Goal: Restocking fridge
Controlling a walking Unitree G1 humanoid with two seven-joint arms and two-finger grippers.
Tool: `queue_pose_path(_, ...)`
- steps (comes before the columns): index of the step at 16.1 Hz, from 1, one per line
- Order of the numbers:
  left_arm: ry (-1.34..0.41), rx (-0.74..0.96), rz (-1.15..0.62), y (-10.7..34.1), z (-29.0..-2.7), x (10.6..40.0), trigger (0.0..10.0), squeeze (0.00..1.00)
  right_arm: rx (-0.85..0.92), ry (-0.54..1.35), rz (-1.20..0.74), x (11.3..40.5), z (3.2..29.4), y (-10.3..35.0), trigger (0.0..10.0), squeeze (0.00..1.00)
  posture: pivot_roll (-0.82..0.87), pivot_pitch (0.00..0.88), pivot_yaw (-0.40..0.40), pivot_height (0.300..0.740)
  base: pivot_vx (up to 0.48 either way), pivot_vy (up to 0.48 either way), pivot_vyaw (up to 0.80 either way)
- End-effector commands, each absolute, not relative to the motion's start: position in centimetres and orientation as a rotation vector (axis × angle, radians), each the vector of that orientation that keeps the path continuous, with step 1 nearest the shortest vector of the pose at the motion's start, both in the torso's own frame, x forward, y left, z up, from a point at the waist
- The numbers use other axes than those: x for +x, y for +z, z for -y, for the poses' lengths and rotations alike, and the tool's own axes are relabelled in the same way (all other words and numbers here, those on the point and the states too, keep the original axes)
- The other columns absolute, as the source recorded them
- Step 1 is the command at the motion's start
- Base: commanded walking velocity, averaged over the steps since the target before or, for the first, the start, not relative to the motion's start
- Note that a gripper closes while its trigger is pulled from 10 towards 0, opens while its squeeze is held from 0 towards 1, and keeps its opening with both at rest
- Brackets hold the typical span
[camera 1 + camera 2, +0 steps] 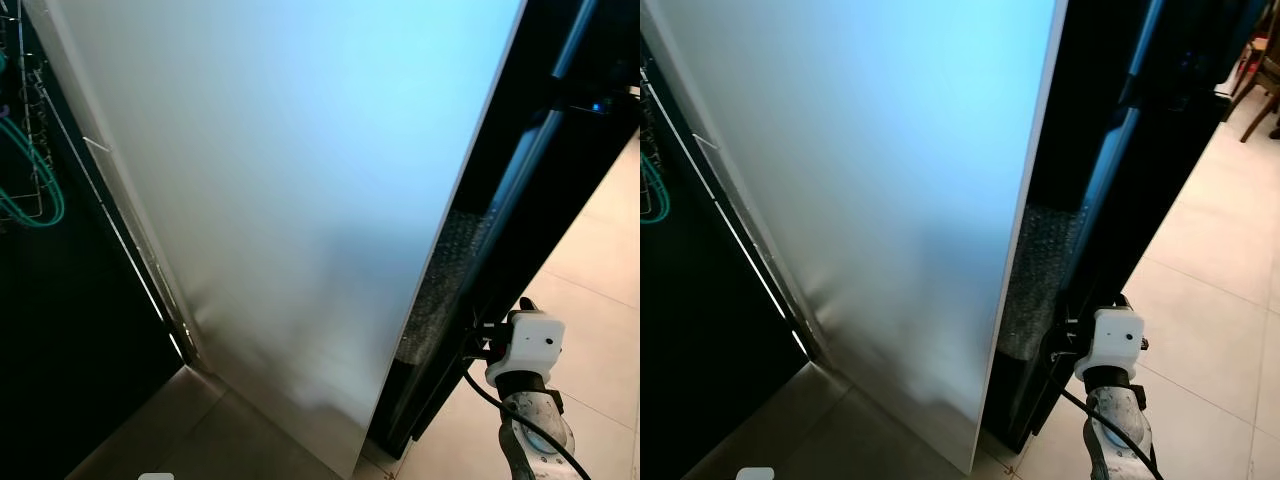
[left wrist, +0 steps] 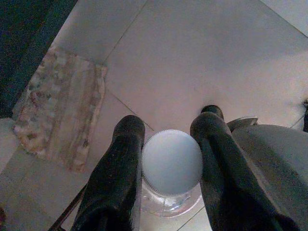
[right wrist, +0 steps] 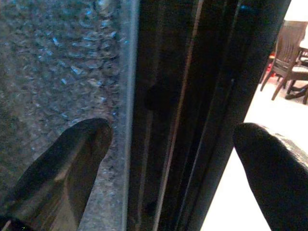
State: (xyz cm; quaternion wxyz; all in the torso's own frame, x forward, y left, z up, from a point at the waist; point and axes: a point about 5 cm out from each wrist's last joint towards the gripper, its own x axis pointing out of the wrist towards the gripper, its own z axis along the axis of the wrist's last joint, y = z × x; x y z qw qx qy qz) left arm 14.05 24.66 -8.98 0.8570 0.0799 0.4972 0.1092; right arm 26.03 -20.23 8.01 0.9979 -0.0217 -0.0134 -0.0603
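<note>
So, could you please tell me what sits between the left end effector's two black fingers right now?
A clear bottle with a white cap sits between the left end effector's fingers, gripped at the neck, as the left wrist view shows.

Cool blue-white glow washes the fridge door (image 1: pixel 290 200), fading grey lower down; interior left of the door is near black; bubble wrap (image 3: pixel 57 62) beside it looks grainy, soft.

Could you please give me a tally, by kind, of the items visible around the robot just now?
Bottle with white cap, held in the left gripper: 1
Patterned floor mat: 1
Fridge door, frosted panel: 1
Wooden chair: 1
Total: 4
</note>
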Motion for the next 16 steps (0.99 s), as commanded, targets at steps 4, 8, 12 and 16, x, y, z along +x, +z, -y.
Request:
queue_pose_path(4,0.227,0.157,-1.052,-9.2,-24.2,14.0,10.0,0.0,-0.042,-0.13,0.067,26.8,20.4,9.1,10.0,0.0,-0.04,0.0,-0.05,0.74,0.0,0.0,0.0)
queue_pose_path(8,0.227,0.155,-1.055,-9.2,-24.1,13.9,10.0,0.0,-0.043,-0.101,0.063,27.3,19.9,9.0,10.0,0.0,-0.03,0.0,-0.052,0.74,0.0,0.0,0.0)
queue_pose_path(12,0.23,0.154,-1.055,-9.2,-24.1,13.8,10.0,0.0,-0.06,-0.145,0.085,27.4,20.4,9.4,10.0,0.0,-0.03,0.0,-0.054,0.74,0.0,0.0,0.0)
queue_pose_path(16,0.221,0.16,-1.059,-9.3,-24.1,13.7,10.0,0.0,-0.076,-0.176,0.087,27.2,21.0,9.3,10.0,0.0,-0.04,0.0,-0.047,0.74,0.0,0.0,0.0)
